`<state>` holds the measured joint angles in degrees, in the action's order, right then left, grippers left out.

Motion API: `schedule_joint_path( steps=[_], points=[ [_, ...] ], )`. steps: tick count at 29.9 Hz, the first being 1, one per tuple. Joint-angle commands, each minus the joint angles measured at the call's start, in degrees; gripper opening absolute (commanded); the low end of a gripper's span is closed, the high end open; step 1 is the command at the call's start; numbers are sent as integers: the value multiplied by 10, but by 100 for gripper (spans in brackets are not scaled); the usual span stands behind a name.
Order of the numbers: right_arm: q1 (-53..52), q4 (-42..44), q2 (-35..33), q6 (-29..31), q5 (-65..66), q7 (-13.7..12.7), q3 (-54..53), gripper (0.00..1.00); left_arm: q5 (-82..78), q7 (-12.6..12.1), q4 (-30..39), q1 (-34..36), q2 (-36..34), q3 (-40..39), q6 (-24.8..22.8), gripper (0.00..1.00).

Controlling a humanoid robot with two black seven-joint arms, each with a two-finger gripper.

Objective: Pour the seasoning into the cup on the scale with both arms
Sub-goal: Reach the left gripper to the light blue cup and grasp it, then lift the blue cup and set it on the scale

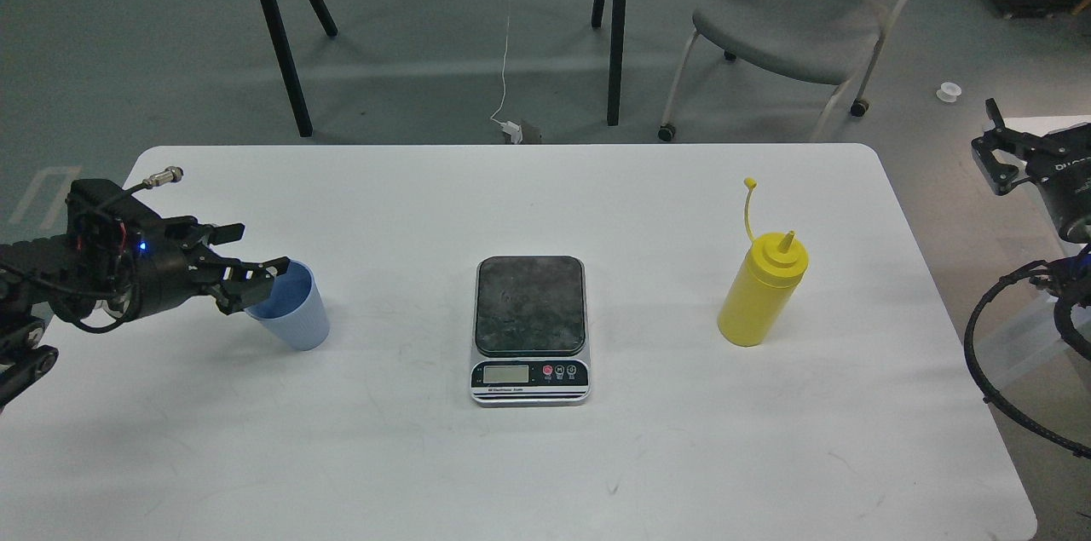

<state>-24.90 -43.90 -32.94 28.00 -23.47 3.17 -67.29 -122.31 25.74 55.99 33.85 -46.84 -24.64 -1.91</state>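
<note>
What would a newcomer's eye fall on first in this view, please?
Probably the yellow squeeze bottle, standing upright on the right of the white table, the brightest thing there. Next comes the kitchen scale at the centre, its dark plate bare. On the left, the left gripper sits at the rim of the pale blue cup, while the right gripper hangs off the table's right edge.
</note>
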Motion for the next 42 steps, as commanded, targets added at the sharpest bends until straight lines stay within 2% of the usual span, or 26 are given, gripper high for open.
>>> schedule_joint_path(
  steps=[1,3,9,12,17,21,26,30,31,33,36,40,42],
  points=[
    [2,1,0,0,0,0,-1,100,2,0,-22,1,13,7,1,55],
    [2,0,1,0,-1,0,-1,100,3,2,-33,1,18,7,1,39],
    [2,0,1,0,0,1,-7,100,13,5,-34,3,18,7,1,17],
    [6,0,1,0,0,1,-7,100,15,16,-34,3,18,6,1,9],
    [13,0,1,0,0,3,-9,100,34,23,-26,10,18,6,-1,3],
    [18,1,0,0,0,3,-12,100,66,23,1,46,18,6,-21,3],
    [30,0,-9,0,0,3,-31,100,106,23,130,131,11,6,-142,3],
    [34,0,-20,0,-1,3,-38,100,111,22,179,203,37,6,-215,2],
    [36,0,-21,0,-1,3,-38,100,110,13,183,218,57,8,-235,2],
    [41,0,-24,0,-1,3,-43,100,105,-11,180,248,105,20,-261,3],
    [44,1,-27,0,-1,3,-50,100,88,-42,161,286,172,60,-261,3],
    [51,3,-30,0,-1,3,-52,100,80,-48,87,303,262,106,-261,3],
    [56,2,-32,0,-2,3,-57,100,67,-48,53,299,280,108,-261,3]
  ],
)
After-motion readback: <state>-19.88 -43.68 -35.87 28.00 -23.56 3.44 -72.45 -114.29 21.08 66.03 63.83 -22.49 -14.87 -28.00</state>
